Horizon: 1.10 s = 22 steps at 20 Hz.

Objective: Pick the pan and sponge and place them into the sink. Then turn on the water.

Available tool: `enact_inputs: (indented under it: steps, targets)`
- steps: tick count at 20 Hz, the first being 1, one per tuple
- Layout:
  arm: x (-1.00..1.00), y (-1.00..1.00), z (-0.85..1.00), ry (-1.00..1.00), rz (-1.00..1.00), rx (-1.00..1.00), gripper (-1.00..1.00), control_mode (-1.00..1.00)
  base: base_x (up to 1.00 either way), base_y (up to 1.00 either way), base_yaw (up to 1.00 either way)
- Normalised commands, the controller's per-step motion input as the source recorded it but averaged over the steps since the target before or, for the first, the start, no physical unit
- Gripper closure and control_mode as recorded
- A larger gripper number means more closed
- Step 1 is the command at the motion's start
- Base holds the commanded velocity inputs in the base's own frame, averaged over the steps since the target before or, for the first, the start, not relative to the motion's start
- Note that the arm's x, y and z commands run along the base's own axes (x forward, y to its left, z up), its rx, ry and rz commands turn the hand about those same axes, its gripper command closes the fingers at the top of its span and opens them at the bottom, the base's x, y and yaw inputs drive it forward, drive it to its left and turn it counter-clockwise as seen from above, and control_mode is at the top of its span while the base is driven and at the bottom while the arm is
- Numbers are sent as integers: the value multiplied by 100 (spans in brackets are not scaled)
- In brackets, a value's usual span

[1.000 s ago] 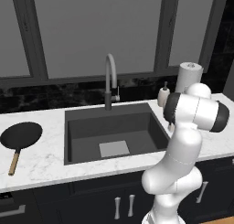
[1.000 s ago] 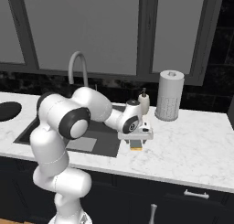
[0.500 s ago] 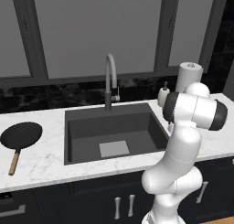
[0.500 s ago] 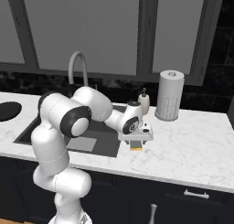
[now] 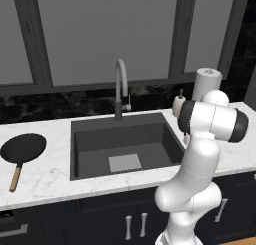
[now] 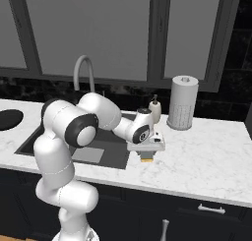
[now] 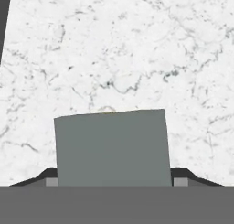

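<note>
The robot's two-finger gripper [image 7: 113, 181] straddles the flat yellow, grey-faced sponge [image 7: 111, 147], jaws apart either side, grip not yet confirmed.

Soap bottle [image 6: 155, 108] and towel roll [image 6: 182, 103] seemingly crowd behind.

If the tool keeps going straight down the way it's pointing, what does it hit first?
The sponge. The tool points down at the marble counter right of the sink, with the sponge's grey face between its fingertips. Whether they touch it yet is unclear.
</note>
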Motion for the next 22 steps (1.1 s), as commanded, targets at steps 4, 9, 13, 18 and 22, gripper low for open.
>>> enact_inputs:
  steps: [4,9,13,18,22]
  targets:
    - [-1,0,0,0,0,0,100,-100,0,0,0]
    - [0,40,24,-1,0,0,100,-100,0,0,0]
    - [1,97,41,-8,-1,0,100,-100,0,0,0]
    - [4,100,12,-3,0,0,100,-100,0,0,0]
    - [6,90,-1,1,0,0,100,-100,0,0,0]
